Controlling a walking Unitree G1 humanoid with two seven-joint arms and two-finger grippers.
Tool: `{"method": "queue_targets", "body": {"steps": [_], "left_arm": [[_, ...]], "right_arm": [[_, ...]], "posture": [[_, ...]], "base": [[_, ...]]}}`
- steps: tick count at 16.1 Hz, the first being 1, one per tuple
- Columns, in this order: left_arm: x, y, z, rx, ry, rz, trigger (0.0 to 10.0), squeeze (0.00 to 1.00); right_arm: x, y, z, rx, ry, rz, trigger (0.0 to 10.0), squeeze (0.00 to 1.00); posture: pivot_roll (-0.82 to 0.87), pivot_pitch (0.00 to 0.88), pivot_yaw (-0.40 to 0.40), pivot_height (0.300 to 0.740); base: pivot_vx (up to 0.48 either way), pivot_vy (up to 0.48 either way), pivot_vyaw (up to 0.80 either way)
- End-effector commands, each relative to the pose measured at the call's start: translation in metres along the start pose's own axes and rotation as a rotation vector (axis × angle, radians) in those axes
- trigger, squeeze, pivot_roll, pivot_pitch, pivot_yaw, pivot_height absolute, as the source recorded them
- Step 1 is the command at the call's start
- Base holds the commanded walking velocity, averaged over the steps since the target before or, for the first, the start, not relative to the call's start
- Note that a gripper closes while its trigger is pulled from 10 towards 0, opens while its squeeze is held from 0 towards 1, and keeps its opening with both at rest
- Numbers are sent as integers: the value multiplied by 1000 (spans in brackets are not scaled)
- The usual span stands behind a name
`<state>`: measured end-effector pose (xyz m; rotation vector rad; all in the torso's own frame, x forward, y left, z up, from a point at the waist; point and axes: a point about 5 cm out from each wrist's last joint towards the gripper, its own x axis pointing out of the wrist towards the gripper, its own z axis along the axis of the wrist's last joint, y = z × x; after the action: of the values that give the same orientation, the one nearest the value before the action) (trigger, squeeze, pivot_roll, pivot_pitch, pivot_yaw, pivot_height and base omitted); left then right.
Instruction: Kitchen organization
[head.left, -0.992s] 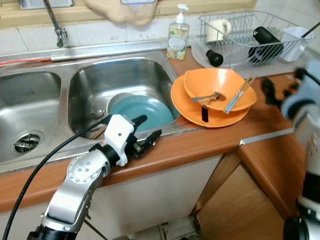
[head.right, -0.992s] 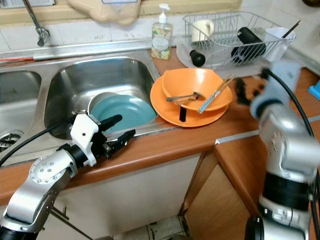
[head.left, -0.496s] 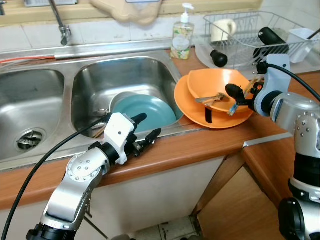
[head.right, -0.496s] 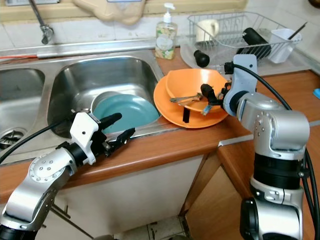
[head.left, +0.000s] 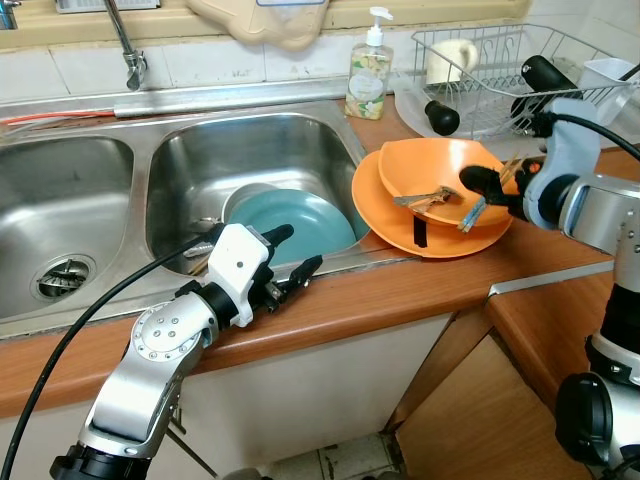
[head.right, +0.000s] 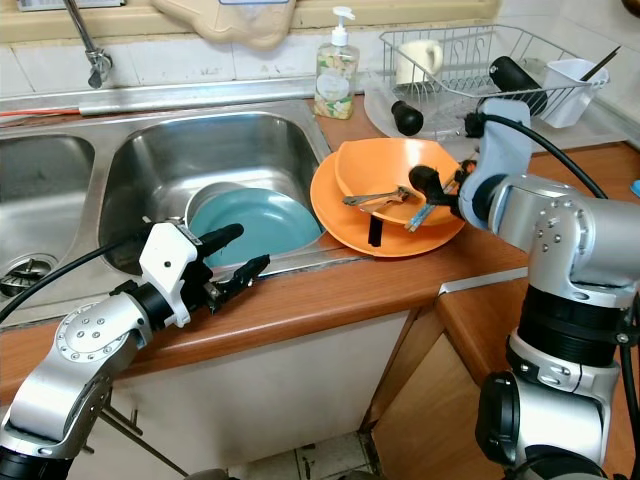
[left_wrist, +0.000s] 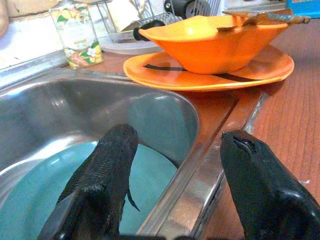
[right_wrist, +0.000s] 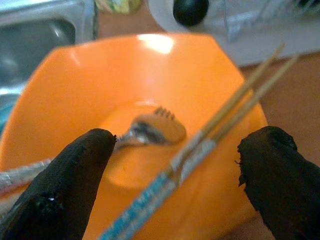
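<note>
An orange bowl (head.left: 430, 170) sits on an orange plate (head.left: 385, 215) on the wooden counter, right of the sink. A metal fork (right_wrist: 150, 127) lies in the bowl, and a pair of chopsticks (right_wrist: 220, 120) leans over its right rim. My right gripper (right_wrist: 180, 150) is open at that rim, one finger on each side of the chopsticks, not closed on them. A teal plate (head.left: 290, 220) rests in the right sink basin. My left gripper (head.left: 298, 248) hangs open over the sink's front edge, just short of the teal plate, holding nothing.
A soap bottle (head.left: 367, 70) stands behind the sink. A wire dish rack (head.left: 500, 75) at the back right holds a mug, a black bottle and a white cup. The faucet (head.left: 125, 50) rises at the back, above the left basin (head.left: 50, 220). A wooden surface (head.left: 560, 330) adjoins at the right.
My right arm has swung in from the far right to the orange bowl, and its fingers now straddle the chopsticks. The left arm has stayed put. The camera shifted slightly.
</note>
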<state>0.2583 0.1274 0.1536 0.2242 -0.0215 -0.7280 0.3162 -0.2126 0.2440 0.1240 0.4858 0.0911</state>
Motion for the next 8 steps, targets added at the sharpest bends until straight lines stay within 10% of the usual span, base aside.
{"method": "queue_targets", "body": {"steps": [1, 8], "left_arm": [[1, -2, 6, 22, -12, -19, 10000, 0], [1, -5, 8, 14, -19, -55, 10000, 0]], "right_arm": [[-6, -1, 4, -4, -13, -10, 10000, 0], [-14, -4, 7, 21, 15, -16, 10000, 0]], "posture": [[-28, 0, -13, 740], [-30, 0, -10, 740]], "base": [[0, 0, 0], [0, 0, 0]]}}
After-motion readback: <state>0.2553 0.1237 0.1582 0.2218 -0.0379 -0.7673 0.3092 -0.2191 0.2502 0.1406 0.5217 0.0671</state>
